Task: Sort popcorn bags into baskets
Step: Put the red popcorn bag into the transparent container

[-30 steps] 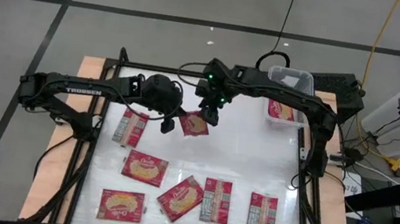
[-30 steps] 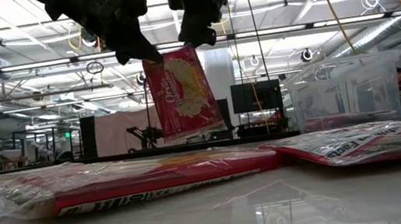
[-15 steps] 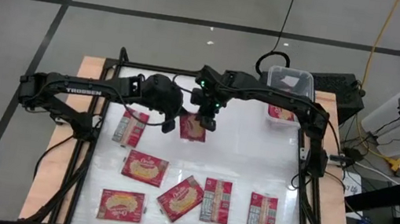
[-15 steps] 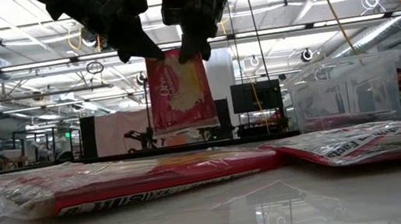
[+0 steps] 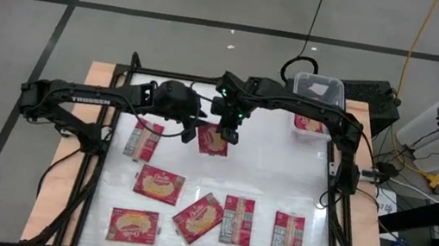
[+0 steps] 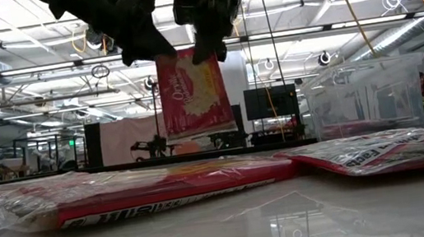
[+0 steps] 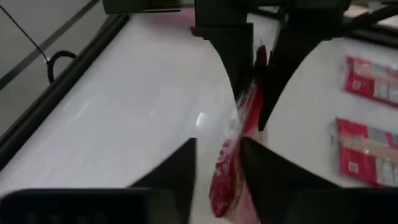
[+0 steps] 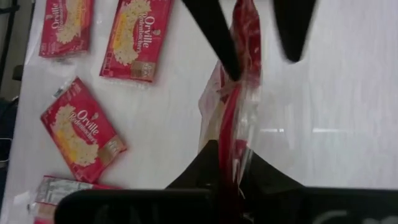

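Popcorn bags lay scattered over the white table (image 5: 281, 180), and one red bag (image 5: 214, 140) hung upright in the air above its middle, between the two arms. The right end effector (image 5: 227, 133) was clamped together on the top edge of this held bag (image 6: 192, 92); in the right wrist view the packet ran edge-on between its own two fingers (image 8: 214, 165). The left end effector (image 5: 187, 127) stood just beside the same bag with its fingers apart; in the left wrist view the packet (image 7: 233, 162) passed through the gap between its fingers (image 7: 180, 171), and whether they touched it could not be told. In the low view both end effectors came down from above, the left one (image 6: 139, 45) near the bag's upper corner and the right one (image 6: 205, 36) over its top edge, with the popcorn picture facing the camera. Another bag (image 5: 143, 139) lay flat under the left arm, and one (image 5: 159, 185) lay just nearer the front. Along the front edge lay a row: one (image 5: 133, 225) at the left, a tilted one (image 5: 198, 217), then two with the grey-white panel up (image 5: 237, 221) (image 5: 287, 237). The clear basket (image 5: 329, 91) stood at the table's far right corner with a bag (image 5: 310, 122) inside it.
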Motion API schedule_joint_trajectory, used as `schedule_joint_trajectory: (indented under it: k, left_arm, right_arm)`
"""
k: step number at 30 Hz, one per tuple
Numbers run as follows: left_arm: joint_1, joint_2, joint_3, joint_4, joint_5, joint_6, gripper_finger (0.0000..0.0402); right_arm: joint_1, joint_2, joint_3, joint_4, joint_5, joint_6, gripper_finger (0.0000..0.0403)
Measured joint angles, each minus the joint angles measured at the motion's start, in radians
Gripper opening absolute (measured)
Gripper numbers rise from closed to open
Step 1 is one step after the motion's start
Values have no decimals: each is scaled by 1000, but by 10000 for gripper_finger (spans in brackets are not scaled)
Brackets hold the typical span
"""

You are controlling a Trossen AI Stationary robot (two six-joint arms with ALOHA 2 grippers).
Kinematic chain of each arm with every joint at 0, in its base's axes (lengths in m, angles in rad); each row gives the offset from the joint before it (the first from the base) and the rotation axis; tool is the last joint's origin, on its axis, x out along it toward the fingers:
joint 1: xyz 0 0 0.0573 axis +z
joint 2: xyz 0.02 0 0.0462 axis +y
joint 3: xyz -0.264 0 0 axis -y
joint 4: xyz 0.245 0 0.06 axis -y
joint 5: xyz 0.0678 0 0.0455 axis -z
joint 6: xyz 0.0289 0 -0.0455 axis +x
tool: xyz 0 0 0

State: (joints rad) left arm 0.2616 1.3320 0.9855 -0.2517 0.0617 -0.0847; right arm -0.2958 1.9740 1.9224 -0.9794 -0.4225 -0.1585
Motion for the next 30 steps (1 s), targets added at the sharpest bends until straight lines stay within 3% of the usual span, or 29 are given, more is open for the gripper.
schedule_joint_trajectory:
  k: [4,8,20,30]
  left_arm:
    - [-1,-8,2,16,-21,-22,207]
    - [29,-49,2,12,-66,-91,246]
    - [142,-87,0,-103,-38,-187,253]
    - [164,-88,0,-93,-28,-209,253]
  right_arm:
    - [-6,-16,0,-31,-1,8,5]
    - [-6,-49,0,-62,4,15,4]
    - [-46,-224,0,-186,39,15,4]
    - [-190,-416,0,-309,58,-47,4]
